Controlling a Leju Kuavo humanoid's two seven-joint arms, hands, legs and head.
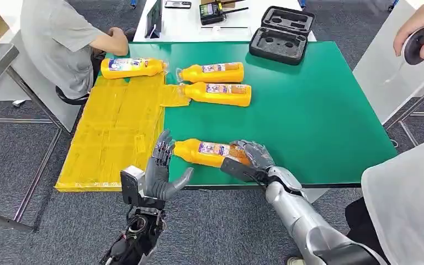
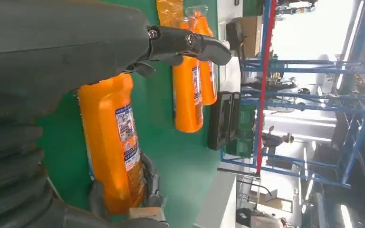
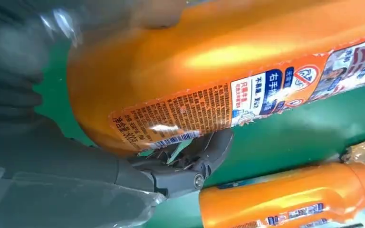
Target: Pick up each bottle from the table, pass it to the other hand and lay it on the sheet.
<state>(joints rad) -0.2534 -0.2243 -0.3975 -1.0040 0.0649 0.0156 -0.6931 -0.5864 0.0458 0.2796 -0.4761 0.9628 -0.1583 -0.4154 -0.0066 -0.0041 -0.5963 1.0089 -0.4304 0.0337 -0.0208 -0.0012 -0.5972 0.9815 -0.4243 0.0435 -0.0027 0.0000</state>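
The right hand [image 1: 252, 156] gripped the fat end of a smooth orange plastic bottle [image 1: 207, 152] lying low in the middle of the green table [image 1: 309, 110]. The left hand [image 1: 163, 168] was open beside its cap, near the crinkly yellow sheet [image 1: 110, 132].

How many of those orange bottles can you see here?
4. One lies on the yellow sheet at its far end; two lie side by side on the green table just to the right of it; one near the front edge is gripped by the right hand.
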